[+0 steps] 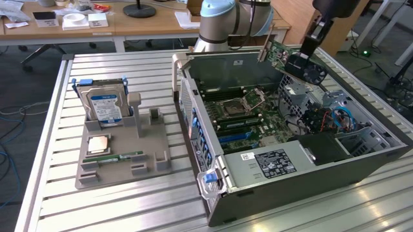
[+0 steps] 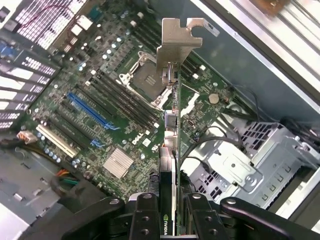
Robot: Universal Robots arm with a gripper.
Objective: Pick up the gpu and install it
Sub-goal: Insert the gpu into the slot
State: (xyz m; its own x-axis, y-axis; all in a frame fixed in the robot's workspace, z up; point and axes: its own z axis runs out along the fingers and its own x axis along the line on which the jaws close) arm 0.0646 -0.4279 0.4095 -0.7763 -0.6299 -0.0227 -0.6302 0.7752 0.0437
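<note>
Green and black, the gpu (image 1: 288,54) hung in the air over the open computer case (image 1: 290,191), not yet in any slot. The gripper (image 2: 169,212) was closed on one end of it, a finger on each side, so it could not fall. Its silver bracket (image 2: 176,45) was at the far end, over the motherboard (image 2: 115,125), maybe to line up with the blue slot (image 2: 87,110). The hard drive (image 1: 106,107) stood well apart.

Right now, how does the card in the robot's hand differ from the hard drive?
The gpu hangs tilted above the open case, clamped in the hand; the hard drive stands upright in its grey holder. The gpu is a thin green card; the hard drive is boxy, blue-labelled.
</note>
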